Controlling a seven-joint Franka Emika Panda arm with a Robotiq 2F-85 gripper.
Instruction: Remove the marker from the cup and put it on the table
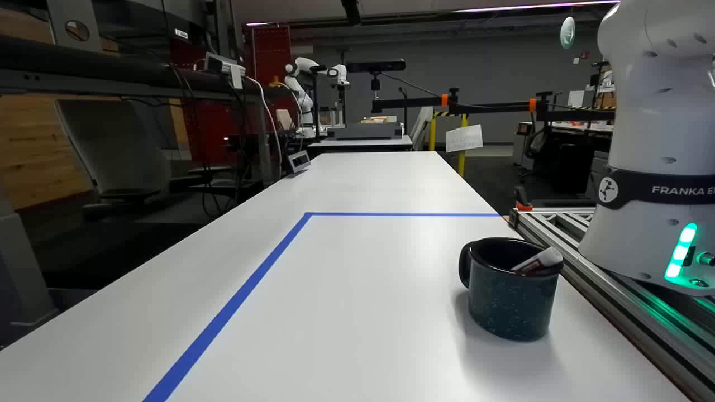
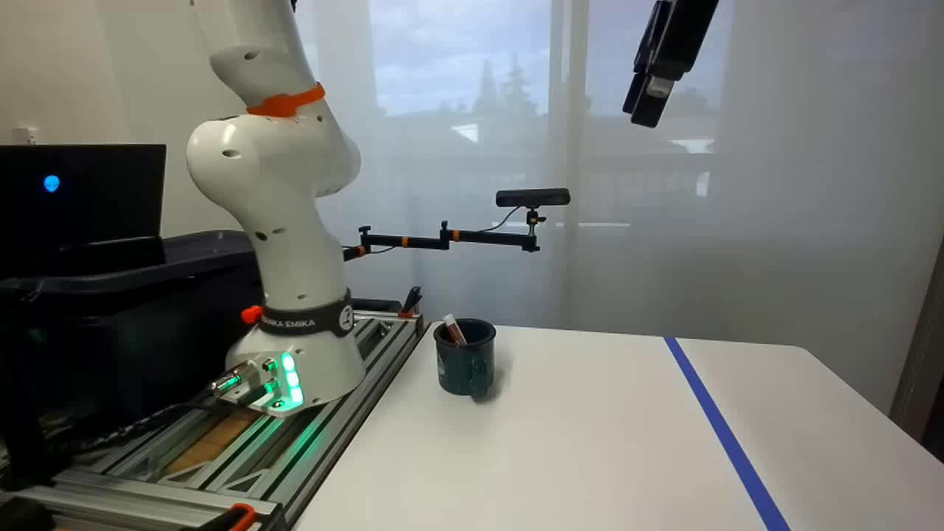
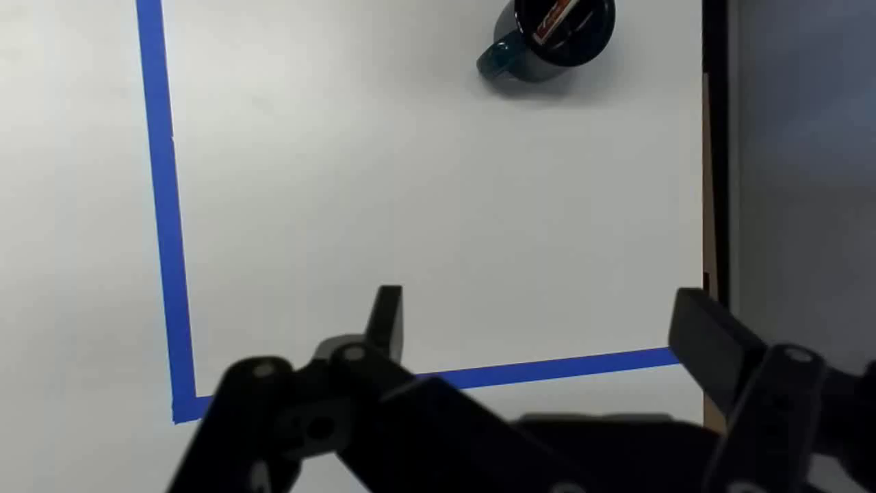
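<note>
The dark teal speckled cup [image 1: 511,307] stands upright on the white table [image 1: 357,335], close to the robot's base. It also shows in an exterior view [image 2: 453,376] and at the top of the wrist view [image 3: 536,66]. The marker [image 1: 539,261] leans inside the cup, with its pale end above the rim and a reddish-brown part below. It also shows in an exterior view [image 2: 455,330] and in the wrist view [image 3: 553,22]; its lower end is hidden in the cup. My gripper [image 3: 539,294] is wide open and empty, high above the table and apart from the cup.
Blue tape [image 1: 240,298] marks an outline on the table. The robot's base [image 2: 295,369] stands on a metal rail frame [image 1: 614,301] along the table edge. A camera on a black arm [image 2: 532,198] stands beyond the table. The cup's handle [image 2: 481,375] points away from the base.
</note>
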